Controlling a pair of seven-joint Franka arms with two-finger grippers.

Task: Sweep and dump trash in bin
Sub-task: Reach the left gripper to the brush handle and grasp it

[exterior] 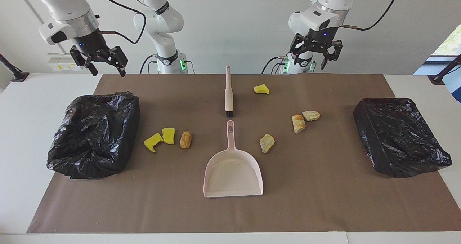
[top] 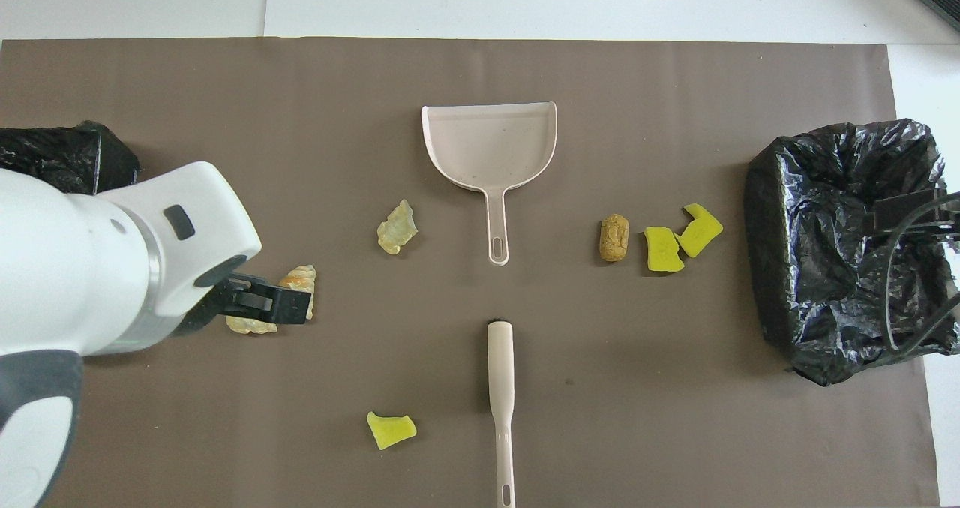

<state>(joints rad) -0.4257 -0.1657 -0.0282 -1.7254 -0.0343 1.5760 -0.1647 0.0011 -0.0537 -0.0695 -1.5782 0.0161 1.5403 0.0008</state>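
Both my claws apart, empty, raised at my end: left gripper [exterior: 316,55], right gripper [exterior: 104,62]. Brush [exterior: 228,92], dustpan [exterior: 233,168] central between scattered trash [exterior: 267,143], handles toward me for easy grabbing.

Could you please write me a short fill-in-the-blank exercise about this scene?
1. The dustpan holds ____ pieces of trash.
2. The brush lies ____ to the robots than the dustpan.
3. The number of yellow sponges on the mat is ____.
4. Both grippers, left and right, hold ____.

Missing words: no; nearer; three; nothing
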